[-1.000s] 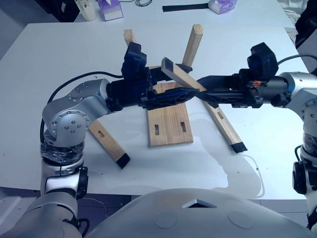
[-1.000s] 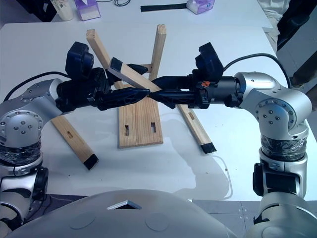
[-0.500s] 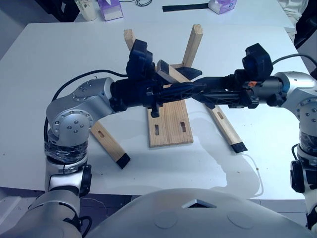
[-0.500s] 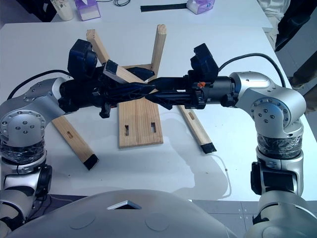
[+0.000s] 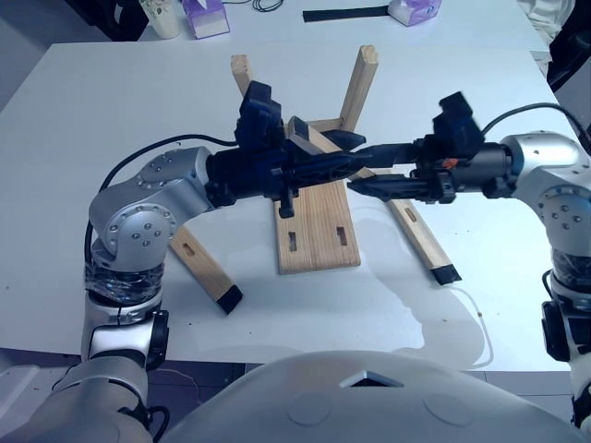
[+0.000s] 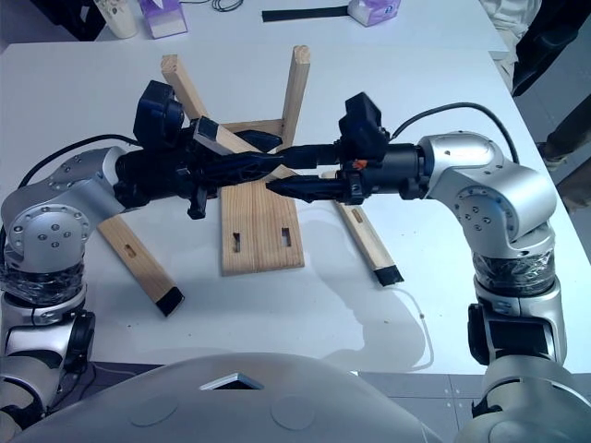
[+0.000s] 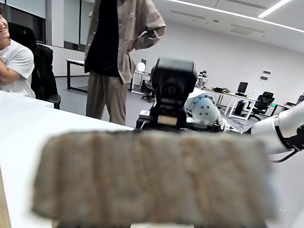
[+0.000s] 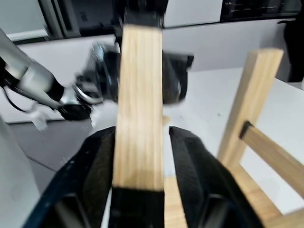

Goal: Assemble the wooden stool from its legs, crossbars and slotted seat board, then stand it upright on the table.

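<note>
My left gripper is shut on a short wooden crossbar and holds it in the air above the slotted seat board. Its blurred end grain is close to the left wrist camera. My right gripper is open at the crossbar's black-capped end, one finger on each side of the wood. The seat board lies flat on the table. Two legs joined by a crossbar stand up from its far end. Two loose legs lie flat: one at the left, one at the right.
The white table has bare room at the left and along the front. At the far edge stand two tissue boxes, a cup and a black strip. A glossy patch lies at the front right.
The right gripper has opened a little. The left gripper has closed on the crossbar.
</note>
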Action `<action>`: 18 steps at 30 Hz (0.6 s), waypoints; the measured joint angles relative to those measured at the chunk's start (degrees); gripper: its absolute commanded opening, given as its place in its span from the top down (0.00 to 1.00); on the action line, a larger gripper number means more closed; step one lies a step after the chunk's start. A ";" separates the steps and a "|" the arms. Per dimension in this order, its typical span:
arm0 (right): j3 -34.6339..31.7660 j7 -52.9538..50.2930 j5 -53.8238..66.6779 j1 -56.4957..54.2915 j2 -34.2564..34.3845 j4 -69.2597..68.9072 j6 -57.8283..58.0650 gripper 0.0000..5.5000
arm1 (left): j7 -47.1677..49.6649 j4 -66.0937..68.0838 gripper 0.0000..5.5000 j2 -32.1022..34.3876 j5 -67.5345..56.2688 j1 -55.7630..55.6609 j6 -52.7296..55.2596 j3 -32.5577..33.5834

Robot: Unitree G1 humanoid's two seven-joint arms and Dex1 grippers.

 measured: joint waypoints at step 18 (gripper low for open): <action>-14.82 -14.23 -13.80 35.85 -2.60 -13.12 -12.27 0.59 | -19.46 4.51 0.76 25.40 23.63 28.59 -16.00 21.26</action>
